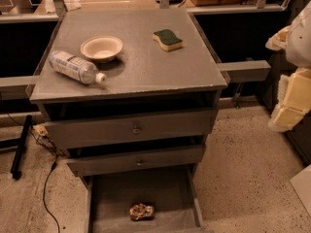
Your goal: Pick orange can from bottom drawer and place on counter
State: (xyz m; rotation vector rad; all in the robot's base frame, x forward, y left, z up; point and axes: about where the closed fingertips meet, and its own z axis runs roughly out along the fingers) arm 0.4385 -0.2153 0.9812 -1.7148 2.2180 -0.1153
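The orange can point(142, 211) lies on its side in the open bottom drawer point(104, 198), near the drawer's front middle. The counter point(141, 62) is the speckled grey top of the cabinet above it. My gripper point(291, 101) shows as white and cream parts at the right edge of the view. It is higher than the counter, well to the right of the cabinet and far above the can. It holds nothing that I can see.
On the counter lie a clear plastic bottle point(75, 67) on its side at the left, a cream bowl point(101, 47) and a green-and-yellow sponge point(167, 39). Two knobbed drawers point(136, 128) stick out slightly above the bottom one. Cables point(46, 178) run over the floor at the left.
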